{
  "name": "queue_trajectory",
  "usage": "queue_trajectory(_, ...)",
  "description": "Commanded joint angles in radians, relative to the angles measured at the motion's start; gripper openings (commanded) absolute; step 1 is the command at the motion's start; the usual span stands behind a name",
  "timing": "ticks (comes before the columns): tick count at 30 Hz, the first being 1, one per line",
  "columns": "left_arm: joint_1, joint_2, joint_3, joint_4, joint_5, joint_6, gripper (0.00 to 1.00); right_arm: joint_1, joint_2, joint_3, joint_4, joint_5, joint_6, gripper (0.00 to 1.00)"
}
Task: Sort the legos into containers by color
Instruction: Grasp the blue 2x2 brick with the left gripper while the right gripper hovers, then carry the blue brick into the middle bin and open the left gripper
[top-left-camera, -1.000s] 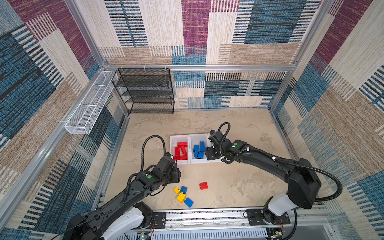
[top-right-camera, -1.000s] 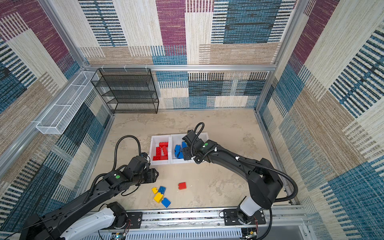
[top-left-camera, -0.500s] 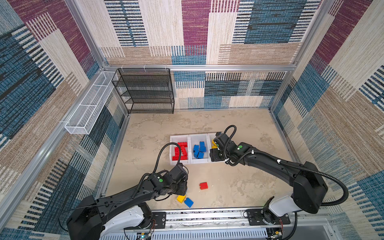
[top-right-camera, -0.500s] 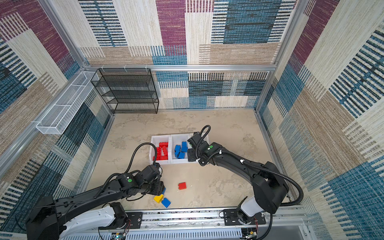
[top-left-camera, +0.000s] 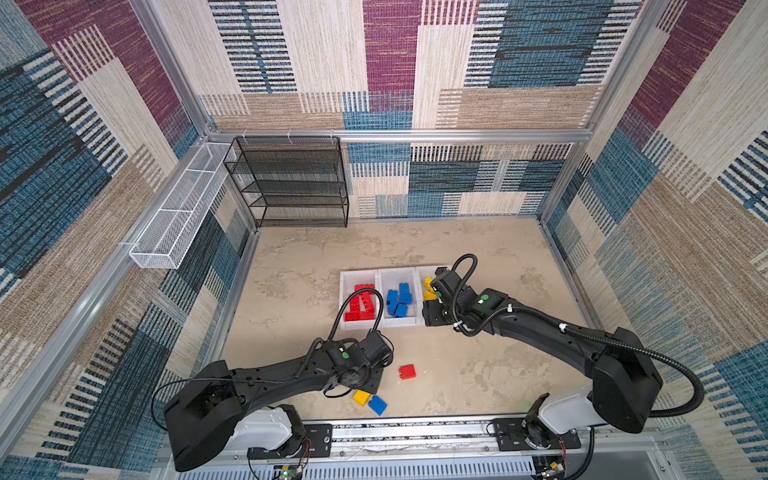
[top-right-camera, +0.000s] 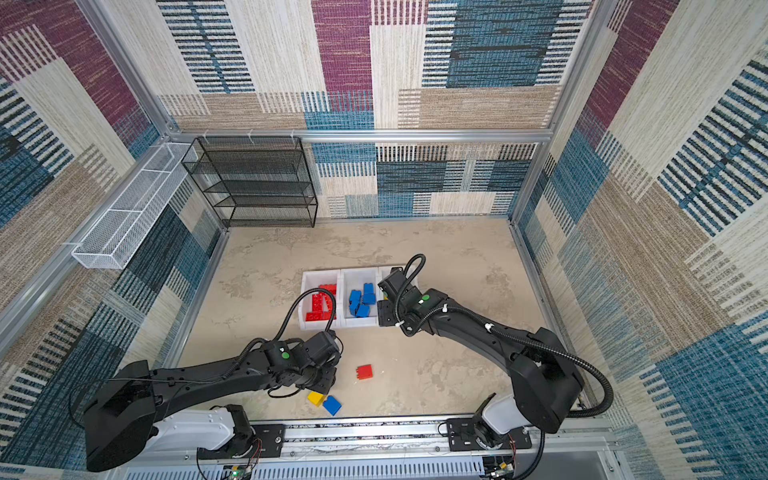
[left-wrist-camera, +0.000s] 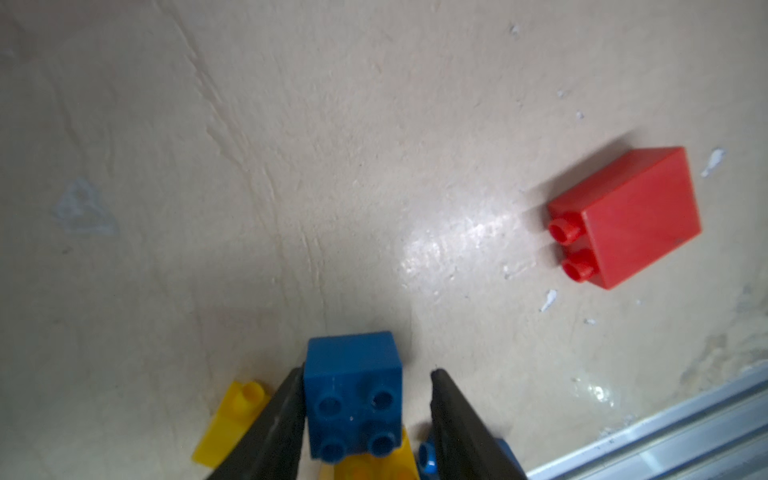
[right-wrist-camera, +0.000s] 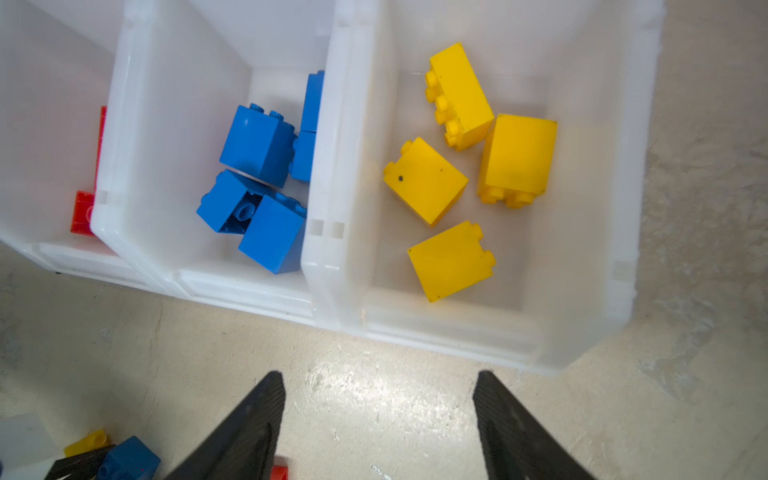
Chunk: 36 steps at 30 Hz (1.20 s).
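Observation:
My left gripper (left-wrist-camera: 365, 371) straddles a small blue lego (left-wrist-camera: 353, 395) that rests studs-up beside a yellow lego (left-wrist-camera: 374, 467). One finger touches it; a gap remains at the other, so the gripper is open. Both top views hide this brick under the wrist (top-left-camera: 368, 376). Loose legos lie nearby: yellow (top-left-camera: 361, 397), blue (top-left-camera: 377, 404) and red (top-left-camera: 407, 372). The three white containers hold red (top-left-camera: 359, 303), blue (top-left-camera: 399, 299) and yellow (right-wrist-camera: 453, 259) legos. My right gripper (right-wrist-camera: 380, 376) is open and empty over the floor, just in front of the yellow container (right-wrist-camera: 457, 332).
The metal front rail (top-left-camera: 415, 432) runs close in front of the loose bricks. A black mesh rack (top-left-camera: 291, 183) stands at the back left, and a white wire basket (top-left-camera: 183, 212) hangs on the left wall. The right arm (top-left-camera: 540, 336) covers much of the yellow bin from above.
My left arm swung toward the front and came down over the loose pile, and its jaws narrowed around the blue lego. My right gripper shifted a little to the right.

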Motion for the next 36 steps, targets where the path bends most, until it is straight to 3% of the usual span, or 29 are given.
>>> queue_trajectory(1, -0.009, 0.022, 0.013, 0.003, -0.027, 0.016, 0.47, 0.0, -0.014, -0.013, 0.007, 0.017, 0.02, 0.74)
queue_trajectory(8, -0.012, 0.059, 0.036, 0.018, -0.024, 0.031, 0.37, 0.0, -0.032, -0.029, -0.002, 0.026, 0.033, 0.74)
queue_trajectory(15, 0.003, 0.072, 0.156, 0.021, -0.068, 0.114, 0.35, -0.016, -0.066, -0.023, -0.018, 0.042, 0.033, 0.73)
queue_trajectory(23, 0.194, 0.26, 0.488, 0.078, -0.007, 0.326, 0.35, -0.039, -0.154, -0.064, -0.03, 0.048, 0.055, 0.73)
queue_trajectory(29, 0.321, 0.48, 0.732, 0.104, 0.032, 0.378, 0.37, -0.04, -0.203, -0.089, -0.048, 0.038, 0.09, 0.72)
queue_trajectory(36, 0.365, 0.645, 0.888, 0.076, 0.078, 0.367, 0.37, -0.04, -0.249, -0.109, -0.06, 0.037, 0.105, 0.71)
